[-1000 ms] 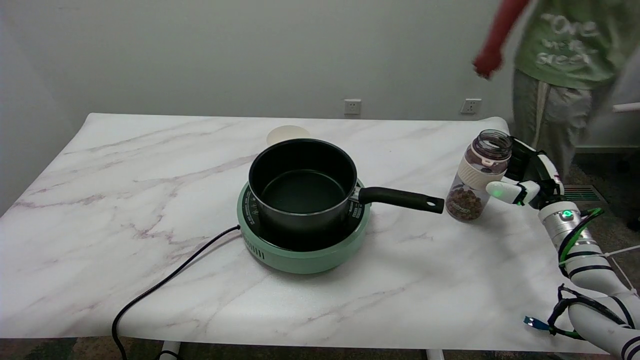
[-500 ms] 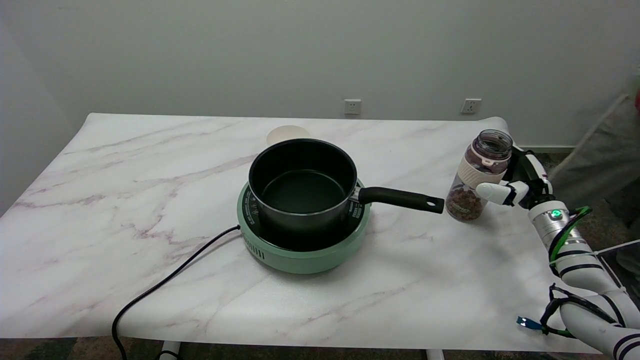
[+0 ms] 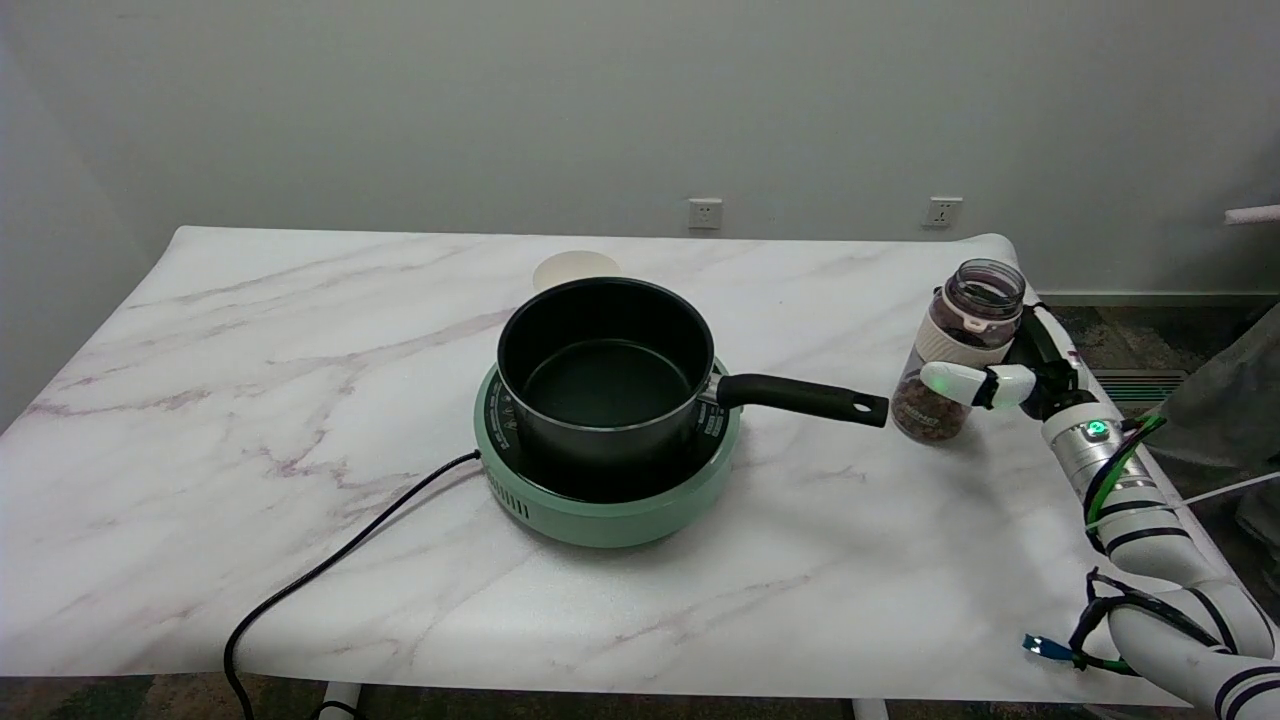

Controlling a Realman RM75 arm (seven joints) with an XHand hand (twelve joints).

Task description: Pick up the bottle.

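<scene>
While reaching in low, right hand [image 3: 1010, 372] open around upright bottle [image 3: 955, 352], thumb across its front; grip unconfirmed

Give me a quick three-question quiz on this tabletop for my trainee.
1. True or false: the clear plastic bottle has no cap on.
2. What does the black saucepan sit on? A) bare table B) mint-green hotplate C) plate
3. Which side of the bottle is the right hand on in the head view?

Key: 1 true. 2 B. 3 its right side, with one finger across the bottle's front.
</scene>
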